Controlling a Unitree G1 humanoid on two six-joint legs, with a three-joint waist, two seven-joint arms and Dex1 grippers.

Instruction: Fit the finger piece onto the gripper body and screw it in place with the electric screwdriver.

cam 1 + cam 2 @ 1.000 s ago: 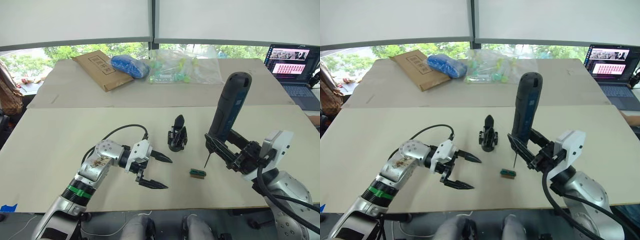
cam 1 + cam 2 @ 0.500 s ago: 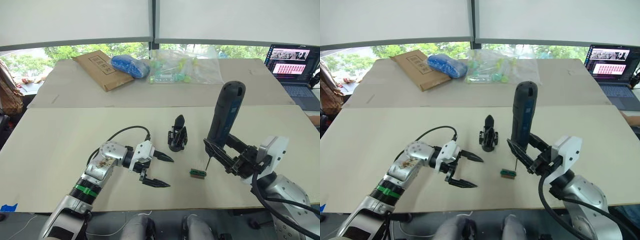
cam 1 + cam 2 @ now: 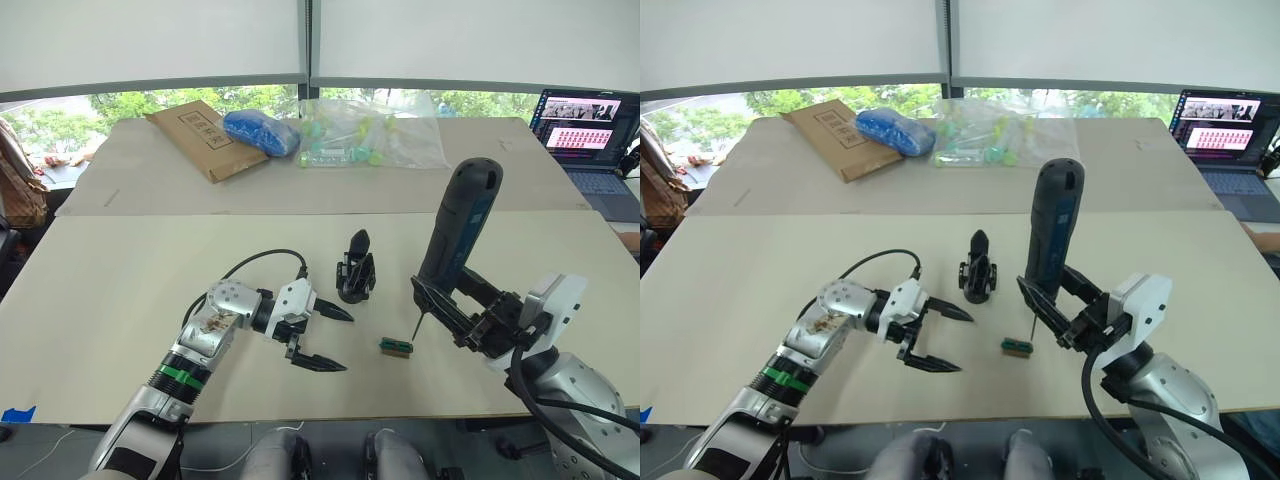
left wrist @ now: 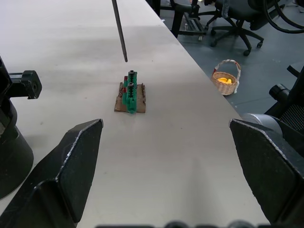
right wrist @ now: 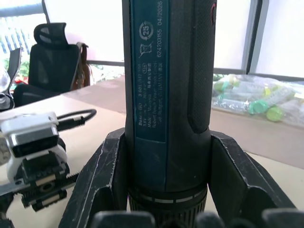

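- Between your two arms, toward the middle of the pale beige surface [image 3: 120, 270], stands the squat black gripper body with its round base and one upright pointed finger [image 3: 355, 272]; its long axis runs straight up.
- Your right tool [image 3: 455, 310] is clamped around the lower end of the long bluish-black electric screwdriver [image 3: 458, 230], which stands nearly upright, leaning a little, with its thin metal bit [image 4: 119, 30] pointing down.
- That bit hangs just above and beside the small green block on its brown base [image 3: 396, 346], not over the gripper body; from the bit, the body lies toward your left and slightly farther from you.
- Your left tool [image 3: 325, 338] is spread wide and holds nothing, its two black fingers pointing toward the green block, with the gripper body just beside the farther finger.
- The small black finger piece cannot be picked out apart from the body, so you cannot tell whether it is already seated.
- My judgement: the left arm is nearer for steadying the body, while the driver needs to shift left to line up.
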